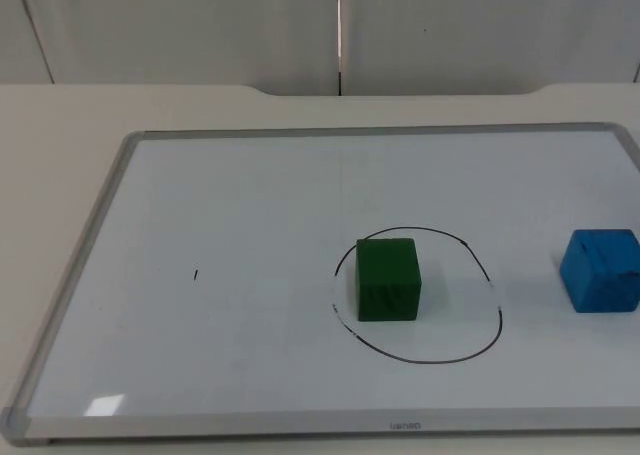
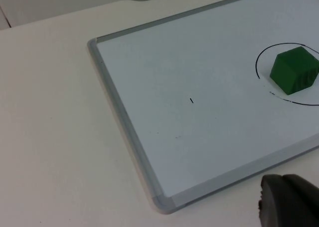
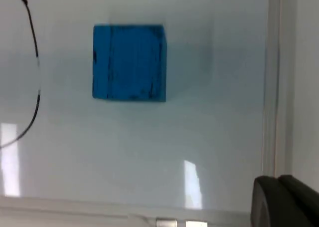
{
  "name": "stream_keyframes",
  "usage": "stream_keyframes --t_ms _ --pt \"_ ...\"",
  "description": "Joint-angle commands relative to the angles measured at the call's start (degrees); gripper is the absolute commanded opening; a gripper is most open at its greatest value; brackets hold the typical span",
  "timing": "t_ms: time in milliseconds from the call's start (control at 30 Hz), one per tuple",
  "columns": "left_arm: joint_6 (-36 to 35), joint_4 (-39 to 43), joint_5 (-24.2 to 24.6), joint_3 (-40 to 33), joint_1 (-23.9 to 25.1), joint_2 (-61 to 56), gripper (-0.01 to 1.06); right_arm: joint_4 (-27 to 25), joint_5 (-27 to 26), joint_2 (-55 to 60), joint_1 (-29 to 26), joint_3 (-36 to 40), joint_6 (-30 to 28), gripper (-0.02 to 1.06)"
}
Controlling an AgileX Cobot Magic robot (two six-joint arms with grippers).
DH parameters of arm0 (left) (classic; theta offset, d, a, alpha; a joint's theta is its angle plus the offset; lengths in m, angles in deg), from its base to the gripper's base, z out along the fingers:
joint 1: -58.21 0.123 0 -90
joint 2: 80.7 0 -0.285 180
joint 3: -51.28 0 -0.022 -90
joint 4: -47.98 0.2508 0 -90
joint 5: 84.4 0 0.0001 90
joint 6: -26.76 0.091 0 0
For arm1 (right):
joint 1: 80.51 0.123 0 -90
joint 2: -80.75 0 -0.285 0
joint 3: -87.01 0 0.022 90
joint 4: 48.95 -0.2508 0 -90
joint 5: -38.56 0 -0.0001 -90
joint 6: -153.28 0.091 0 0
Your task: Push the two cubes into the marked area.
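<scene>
The white table (image 1: 60,125) carries a framed whiteboard (image 1: 250,195), whose near edge lies just beside the left gripper's fingertip (image 2: 289,202) in the wrist view

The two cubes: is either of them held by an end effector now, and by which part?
Nothing is held. The green cube sits free inside the drawn circle, and the blue cube sits free outside it on the whiteboard.

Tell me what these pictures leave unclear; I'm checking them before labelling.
- Blue cube: its right side is cut off by the top view's edge.
- Marked circle: cut off by the frame edge in both wrist views.
- Whiteboard logo on the near frame: too small to read.
- Small dark mark: too small to identify.
</scene>
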Motion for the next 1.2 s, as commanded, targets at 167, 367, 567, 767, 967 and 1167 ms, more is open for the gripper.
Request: stream_keyframes --t_ms 167,367,567,767,967,1167 --pt "0.1 0.0 -0.6 -0.3 0.2 -0.2 0.0 -0.3 4.3 10.9 -0.2 -10.0 0.3 0.0" --pt "0.1 0.0 -0.6 -0.3 0.2 -0.2 0.0 -0.3 6.6 17.8 -0.2 -14.9 0.4 0.0" --pt "0.1 0.0 -0.6 -0.3 0.2 -0.2 0.0 -0.3 3.8 21.0 -0.2 -15.2 0.4 0.0" --pt "0.1 0.0 -0.6 -0.3 0.2 -0.2 0.0 -0.7 1.2 21.1 -0.2 -15.2 0.4 0.0" --pt "0.1 0.0 -0.6 -0.3 0.2 -0.2 0.0 -1.2 -0.1 21.2 -0.2 -15.2 0.4 0.0" --pt "0.1 0.0 -0.6 -0.3 0.2 -0.2 0.0 -1.8 -1.3 25.1 -0.2 -15.2 0.4 0.0"
